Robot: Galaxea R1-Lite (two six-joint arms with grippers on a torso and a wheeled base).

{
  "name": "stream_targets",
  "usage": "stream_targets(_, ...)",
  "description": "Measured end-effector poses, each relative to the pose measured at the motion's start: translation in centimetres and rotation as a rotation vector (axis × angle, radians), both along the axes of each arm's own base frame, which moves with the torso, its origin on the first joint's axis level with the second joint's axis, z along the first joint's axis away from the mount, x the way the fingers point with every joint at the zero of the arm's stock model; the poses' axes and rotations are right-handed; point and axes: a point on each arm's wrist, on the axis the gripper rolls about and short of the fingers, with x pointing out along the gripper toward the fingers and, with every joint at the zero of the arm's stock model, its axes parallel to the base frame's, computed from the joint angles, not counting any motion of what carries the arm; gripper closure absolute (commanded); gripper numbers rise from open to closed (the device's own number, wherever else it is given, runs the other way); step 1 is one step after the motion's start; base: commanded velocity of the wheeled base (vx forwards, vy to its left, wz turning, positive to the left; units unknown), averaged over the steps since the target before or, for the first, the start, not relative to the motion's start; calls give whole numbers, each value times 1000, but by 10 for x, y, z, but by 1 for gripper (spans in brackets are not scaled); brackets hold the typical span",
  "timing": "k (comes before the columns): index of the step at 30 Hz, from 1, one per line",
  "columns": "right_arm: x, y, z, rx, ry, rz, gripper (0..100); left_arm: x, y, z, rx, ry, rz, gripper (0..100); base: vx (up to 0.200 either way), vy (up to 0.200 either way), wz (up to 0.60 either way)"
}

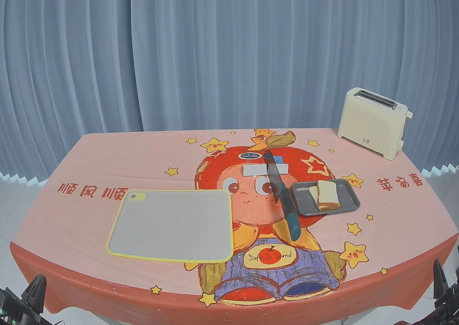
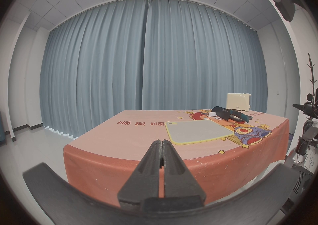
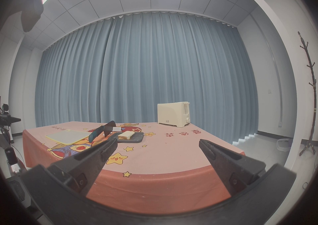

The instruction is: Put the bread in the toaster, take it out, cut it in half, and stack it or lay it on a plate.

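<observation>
Hovering off the desk's (image 1: 95,168) near edge, the right hand (image 3: 157,144) is spread wide and empty, while the left hand (image 2: 162,146) is pressed closed on nothing. The bread (image 1: 327,195) lies on a grey tray (image 1: 351,202) at about 3 o'clock from the desk's centre and roughly 11 o'clock from the right hand, the nearer arm by far. Its long axis runs about 12-to-6. The toaster (image 1: 373,123) stands at 2 o'clock.
</observation>
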Motion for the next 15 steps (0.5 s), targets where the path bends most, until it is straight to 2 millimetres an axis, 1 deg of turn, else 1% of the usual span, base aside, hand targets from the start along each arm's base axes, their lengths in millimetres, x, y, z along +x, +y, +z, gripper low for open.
stream_targets(15, 0, 0, 0, -1, -1, 0, 0, 0, 0, 0, -4, 0, 4, 100, 0, 0, 0)
